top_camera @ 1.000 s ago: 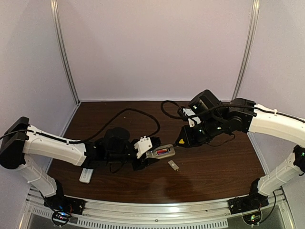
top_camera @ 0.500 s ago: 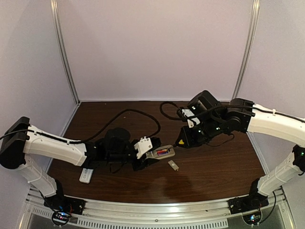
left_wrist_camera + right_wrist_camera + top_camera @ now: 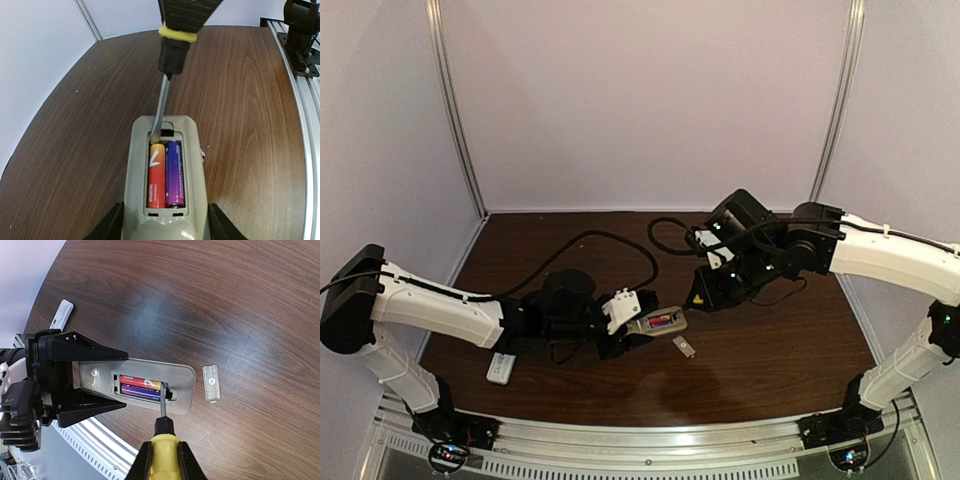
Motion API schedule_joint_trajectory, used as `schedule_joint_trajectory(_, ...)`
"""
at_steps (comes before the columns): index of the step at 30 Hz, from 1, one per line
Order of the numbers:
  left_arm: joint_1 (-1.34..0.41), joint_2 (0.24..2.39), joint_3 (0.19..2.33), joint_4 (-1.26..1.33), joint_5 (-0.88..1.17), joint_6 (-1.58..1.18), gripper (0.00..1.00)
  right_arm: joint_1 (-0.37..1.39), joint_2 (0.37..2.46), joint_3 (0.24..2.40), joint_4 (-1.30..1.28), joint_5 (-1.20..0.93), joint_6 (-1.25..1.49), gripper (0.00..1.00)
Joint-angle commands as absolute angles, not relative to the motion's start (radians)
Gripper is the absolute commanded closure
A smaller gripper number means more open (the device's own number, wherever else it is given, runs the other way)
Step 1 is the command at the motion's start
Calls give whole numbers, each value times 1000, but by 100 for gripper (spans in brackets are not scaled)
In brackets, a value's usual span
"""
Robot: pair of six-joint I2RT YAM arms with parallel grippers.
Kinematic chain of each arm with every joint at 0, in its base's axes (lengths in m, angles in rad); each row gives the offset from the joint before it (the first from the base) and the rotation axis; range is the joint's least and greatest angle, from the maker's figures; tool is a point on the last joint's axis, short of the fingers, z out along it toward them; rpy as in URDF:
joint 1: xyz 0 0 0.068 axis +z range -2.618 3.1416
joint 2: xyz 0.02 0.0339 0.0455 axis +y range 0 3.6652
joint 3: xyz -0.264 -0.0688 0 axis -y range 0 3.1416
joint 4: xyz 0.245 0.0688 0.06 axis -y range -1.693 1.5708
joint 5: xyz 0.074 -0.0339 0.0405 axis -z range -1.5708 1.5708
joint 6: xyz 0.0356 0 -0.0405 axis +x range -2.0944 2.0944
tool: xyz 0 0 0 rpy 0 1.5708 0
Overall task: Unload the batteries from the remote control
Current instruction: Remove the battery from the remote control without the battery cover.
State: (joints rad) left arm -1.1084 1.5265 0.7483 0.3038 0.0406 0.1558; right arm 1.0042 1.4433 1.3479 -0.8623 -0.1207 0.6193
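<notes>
Left gripper [image 3: 164, 228]: its black fingers [image 3: 108, 226] are clamped on the two long sides of a grey plastic remote control [image 3: 193, 150], holding it with the open battery bay facing up (the bay's lid is off).
Batteries: an orange-red cylindrical battery [image 3: 156, 175] and a purple cylindrical battery [image 3: 174, 172] lie side by side, touching, both seated in the bay; the orange-red one is on the left in the left wrist view.
Right gripper [image 3: 164, 461]: pinching the handle of a yellow-and-black-handled screwdriver [image 3: 163, 436], which points down at the remote.
Screwdriver tip: the thin metal shaft slants into the notch at the far end of the bay, right at the end of the orange-red battery; whether metal touches the battery cannot be told.
Cover plate: a small grey rectangular cover plate [image 3: 210, 383] lies flat on the dark brown wooden table [image 3: 260, 315], just beside the remote's free end and apart from it.
Other items: a slim white remote [image 3: 501, 367] rests on the table under the left arm, near the front edge; a black cable [image 3: 590, 240] loops across the tabletop behind the left arm.
</notes>
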Motion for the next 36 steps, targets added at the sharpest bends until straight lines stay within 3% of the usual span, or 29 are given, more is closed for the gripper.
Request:
schedule_joint_trajectory(1,-1113,1540,790,355,35,160,100,1009,1447,1375,-903,-87,597,100)
schedule_joint_trajectory(36,-1114,1548,796,363,35,178,100,1038,1552,1385,-951,-123,589,100)
